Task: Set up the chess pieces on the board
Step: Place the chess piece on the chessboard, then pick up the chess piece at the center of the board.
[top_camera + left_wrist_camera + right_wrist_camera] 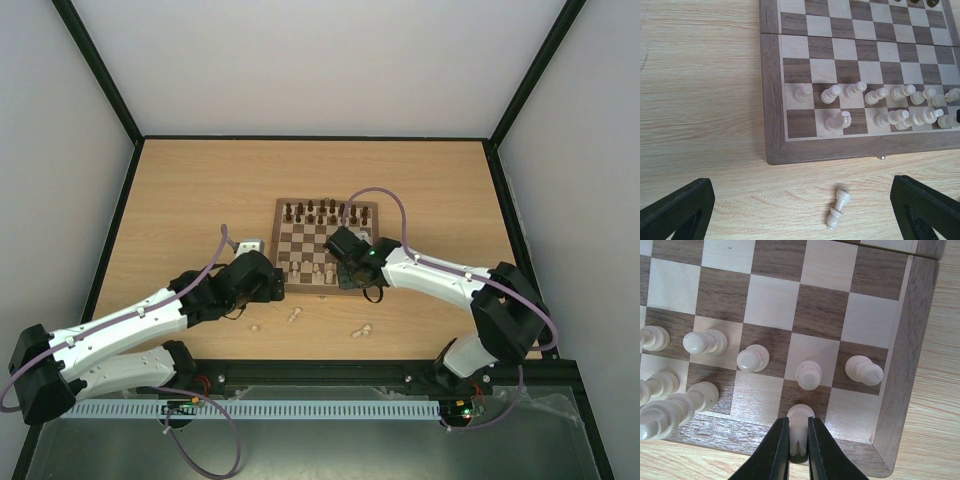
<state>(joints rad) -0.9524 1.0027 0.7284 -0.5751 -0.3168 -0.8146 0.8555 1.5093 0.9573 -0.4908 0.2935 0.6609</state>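
Note:
The board (310, 243) lies mid-table, with dark pieces (325, 212) on its far rows and cream chess pieces (875, 95) standing in its two near rows. My right gripper (798, 422) (350, 268) is shut on a cream chess piece (800, 412), holding it over a dark near-row square, second from the board's right edge. Pawns (808, 374) stand just beyond it. My left gripper (801, 187) (275, 285) hangs open over the table by the board's near-left corner (771, 157). A cream piece (838, 208) lies on its side between its fingers, untouched.
Loose cream pieces lie on the table in front of the board (294, 315) (361, 331) (256, 327). The black frame rail (320, 372) runs along the table's near edge. Pale walls close in the back and sides.

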